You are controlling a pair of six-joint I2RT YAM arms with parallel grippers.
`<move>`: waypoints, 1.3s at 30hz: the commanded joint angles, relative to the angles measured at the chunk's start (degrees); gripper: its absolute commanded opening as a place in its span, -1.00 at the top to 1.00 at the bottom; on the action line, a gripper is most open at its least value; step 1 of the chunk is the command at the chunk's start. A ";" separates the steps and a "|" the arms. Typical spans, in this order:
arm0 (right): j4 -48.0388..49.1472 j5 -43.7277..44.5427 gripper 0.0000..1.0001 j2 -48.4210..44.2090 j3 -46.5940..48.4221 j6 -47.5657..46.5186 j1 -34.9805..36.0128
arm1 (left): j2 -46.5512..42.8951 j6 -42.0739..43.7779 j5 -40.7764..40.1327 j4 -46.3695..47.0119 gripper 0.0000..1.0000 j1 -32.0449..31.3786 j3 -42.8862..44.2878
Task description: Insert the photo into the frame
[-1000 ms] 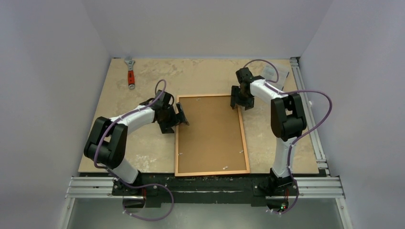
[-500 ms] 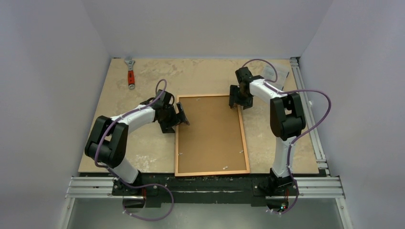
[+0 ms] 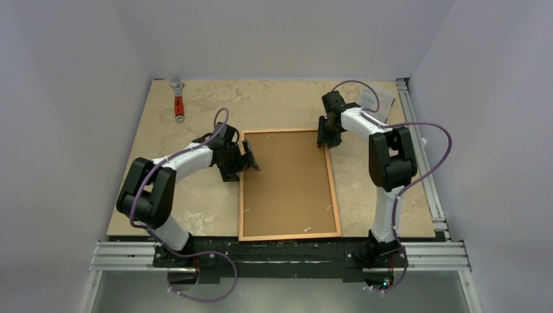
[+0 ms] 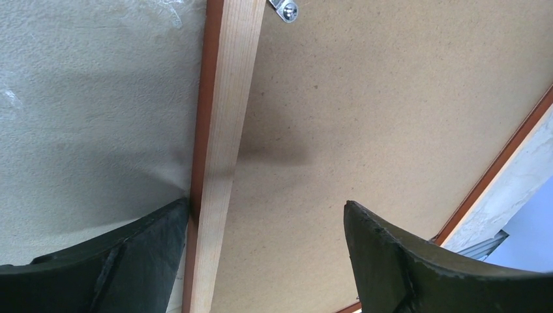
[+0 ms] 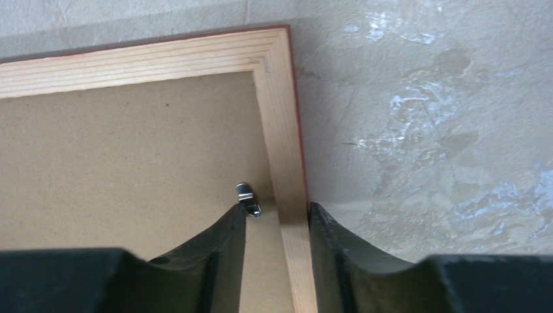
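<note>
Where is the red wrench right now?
In the top view, the wrench lies near the far left corner of the table, behind the left gripper and well apart from the frame.

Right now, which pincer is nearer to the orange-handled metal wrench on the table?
Left. The left pincer straddles the left rail of the thin orange-brown wooden frame, toward the wrench; the right pincer sits farther off, at the frame's far right corner.
</note>
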 commanded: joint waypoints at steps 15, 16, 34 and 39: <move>1.93 0.39 1.00 0.62 -1.15 2.11 0.32 | 3.85 2.17 -1.29 -0.71 -0.71 -1.86 -0.25; 1.88 -0.20 0.94 0.48 -1.10 2.07 0.25 | 3.82 2.15 -1.36 -0.77 -0.71 -1.86 -0.23; 2.33 -3.49 -0.07 0.77 3.16 2.15 0.06 | 3.79 2.88 -2.07 -1.83 -0.71 -1.86 0.08; -0.57 1.78 0.06 4.14 5.66 3.22 0.06 | 4.02 2.88 -2.03 -1.81 -0.72 -1.86 0.27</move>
